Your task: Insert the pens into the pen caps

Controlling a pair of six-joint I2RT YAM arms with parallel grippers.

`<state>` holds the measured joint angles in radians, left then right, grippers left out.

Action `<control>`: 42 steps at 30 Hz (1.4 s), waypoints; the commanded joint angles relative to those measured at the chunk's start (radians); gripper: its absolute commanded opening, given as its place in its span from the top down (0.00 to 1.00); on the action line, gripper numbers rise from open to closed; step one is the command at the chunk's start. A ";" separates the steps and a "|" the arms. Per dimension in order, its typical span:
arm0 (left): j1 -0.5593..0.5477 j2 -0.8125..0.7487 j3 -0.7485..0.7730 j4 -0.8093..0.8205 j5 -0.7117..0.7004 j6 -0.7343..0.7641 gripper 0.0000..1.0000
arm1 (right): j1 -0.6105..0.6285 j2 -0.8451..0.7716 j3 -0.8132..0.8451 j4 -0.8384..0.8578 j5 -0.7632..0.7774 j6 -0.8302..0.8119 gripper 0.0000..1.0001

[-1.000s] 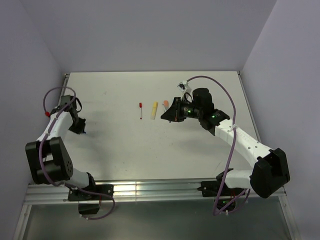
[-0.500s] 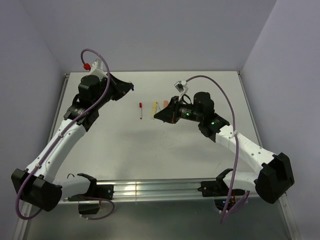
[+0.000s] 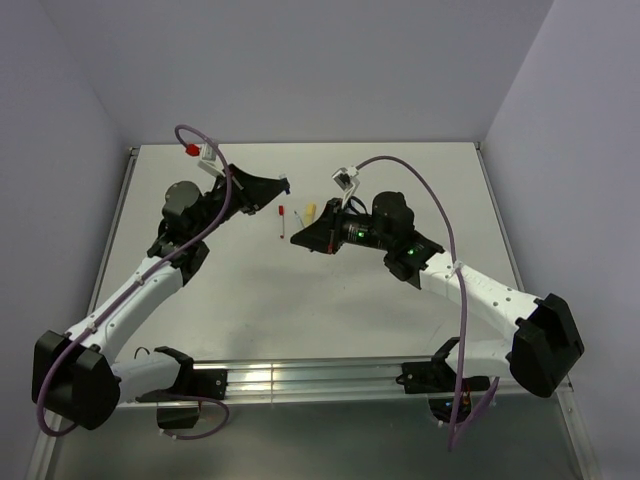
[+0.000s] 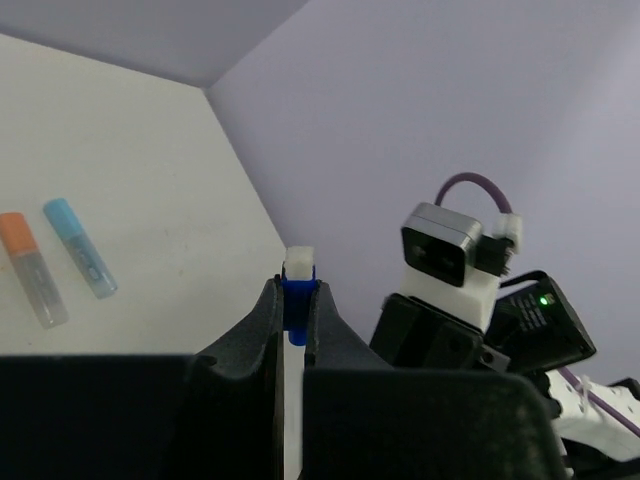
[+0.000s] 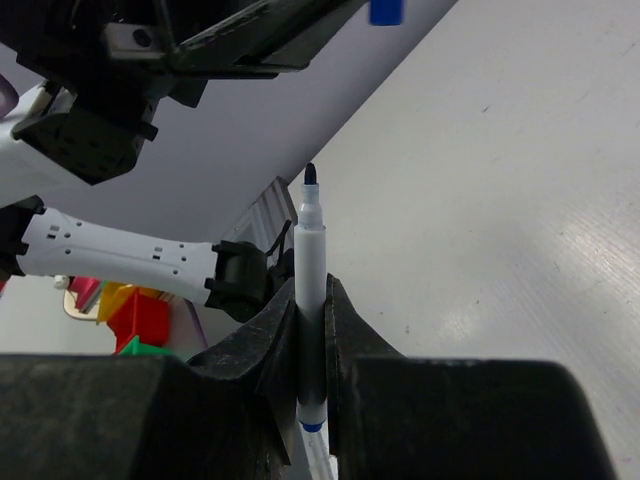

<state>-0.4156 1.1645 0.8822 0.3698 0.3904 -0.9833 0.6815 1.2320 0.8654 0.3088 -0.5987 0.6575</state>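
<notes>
Left gripper (image 3: 283, 185): jaws drawn narrow and clamped on the dark-blue cap (image 4: 296, 290), which sits pinched between the two fingertips with a pale piece showing at its upper end; the right wrist view shows the same cap at the top of its frame, projecting from the left claw. Right gripper (image 3: 296, 238): jaws likewise narrow, gripping the thin white pen (image 5: 309, 300) around the lower part of its barrel; the pen stands out past the fingertips with its dark-blue tip exposed and directed toward the cap; tip and cap are apart, not in contact. In the top view the two claws face one another over the middle of the table (image 3: 250, 300), the left one farther back, the right one nearer. Items lying on the table: a thin white pen with a red end (image 3: 282, 220), lying between the two claws in the top view; a yellow marker (image 3: 309, 212) just beside it on the right-arm side, partly covered by the right arm; an orange marker (image 4: 30, 280) and a light-blue marker (image 4: 80, 262), seen from the left wrist, side by side, roughly parallel and apart. Whether these four carry their caps cannot be judged at this size.
</notes>
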 commanded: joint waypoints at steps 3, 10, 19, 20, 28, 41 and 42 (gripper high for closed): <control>0.000 -0.042 -0.043 0.302 0.116 -0.063 1.00 | 0.009 -0.008 0.034 0.085 0.031 0.016 1.00; -0.003 -0.037 -0.069 0.351 0.160 -0.083 1.00 | 0.007 -0.040 0.029 0.067 0.066 -0.007 1.00; -0.020 -0.011 -0.068 0.337 0.173 -0.063 1.00 | 0.003 -0.078 0.021 0.058 0.080 -0.016 1.00; -0.023 -0.006 -0.066 0.337 0.173 -0.061 1.00 | 0.003 -0.078 0.021 0.058 0.077 -0.016 1.00; -0.032 0.018 -0.060 0.342 0.191 -0.060 1.00 | 0.000 -0.072 0.020 0.061 0.073 -0.015 1.00; -0.045 0.024 -0.054 0.336 0.189 -0.051 1.00 | 0.000 -0.075 0.023 0.041 0.089 -0.025 1.00; -0.045 0.026 -0.054 0.336 0.191 -0.048 1.00 | -0.002 -0.077 0.024 0.039 0.088 -0.027 1.00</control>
<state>-0.4534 1.1912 0.8173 0.6521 0.5606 -1.0550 0.6846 1.1854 0.8654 0.3218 -0.5232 0.6537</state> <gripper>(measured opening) 0.078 0.166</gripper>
